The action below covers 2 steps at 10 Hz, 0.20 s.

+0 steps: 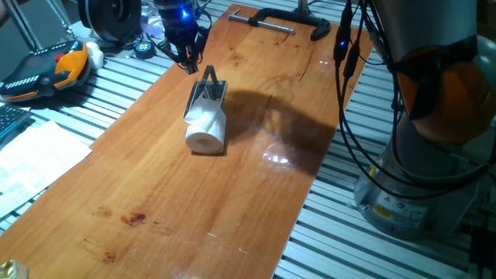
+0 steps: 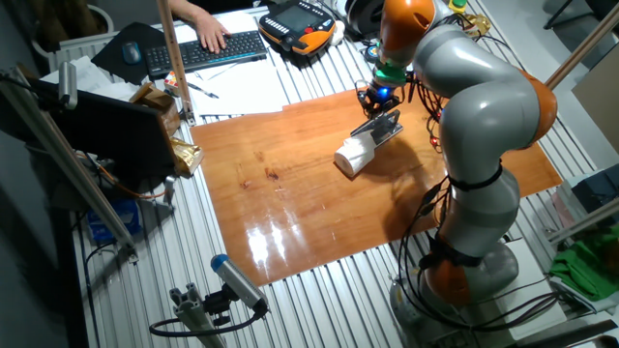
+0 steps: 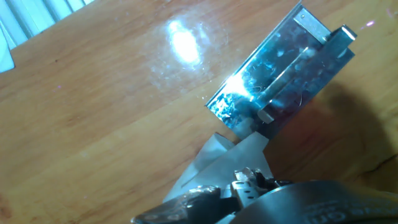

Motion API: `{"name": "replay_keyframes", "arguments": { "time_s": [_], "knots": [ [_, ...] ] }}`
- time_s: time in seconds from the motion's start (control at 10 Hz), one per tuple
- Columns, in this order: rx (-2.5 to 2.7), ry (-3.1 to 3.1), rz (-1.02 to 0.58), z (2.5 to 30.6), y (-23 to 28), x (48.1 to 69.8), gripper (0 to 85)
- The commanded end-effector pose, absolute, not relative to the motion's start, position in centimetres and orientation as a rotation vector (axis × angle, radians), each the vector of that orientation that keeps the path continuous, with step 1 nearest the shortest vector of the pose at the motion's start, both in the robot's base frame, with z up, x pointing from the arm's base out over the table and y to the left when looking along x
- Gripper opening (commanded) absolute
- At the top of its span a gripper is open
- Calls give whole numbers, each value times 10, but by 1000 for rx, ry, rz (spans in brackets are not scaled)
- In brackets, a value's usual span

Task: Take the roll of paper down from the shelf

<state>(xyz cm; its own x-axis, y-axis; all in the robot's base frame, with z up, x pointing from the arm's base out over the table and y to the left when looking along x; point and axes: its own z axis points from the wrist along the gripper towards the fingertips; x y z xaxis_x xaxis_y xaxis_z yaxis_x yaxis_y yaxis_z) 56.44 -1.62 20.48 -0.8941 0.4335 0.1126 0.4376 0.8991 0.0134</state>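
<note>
A long wooden board (image 1: 232,155) lies on a slatted metal table (image 1: 116,93), with a black clamp (image 1: 287,22) at its far end. The gripper (image 1: 186,56) hangs just above and behind the shelf (image 1: 211,87); its fingers are closed. The hand view is blurred and shows mostly the wooden board, with the shelf's shiny plate (image 3: 280,68) at the upper right. The roll (image 1: 206,128), white with a round flat end, lies on the board against the shelf's front.
</note>
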Motion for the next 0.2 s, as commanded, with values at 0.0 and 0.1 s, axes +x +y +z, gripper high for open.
{"name": "replay_keyframes", "arguments": {
  "time_s": [0.0,0.1],
  "knots": [
    [-678,-2958,-58,205,-16,564,7],
    [-674,-2961,-59,205,-16,564,7]
  ]
}}
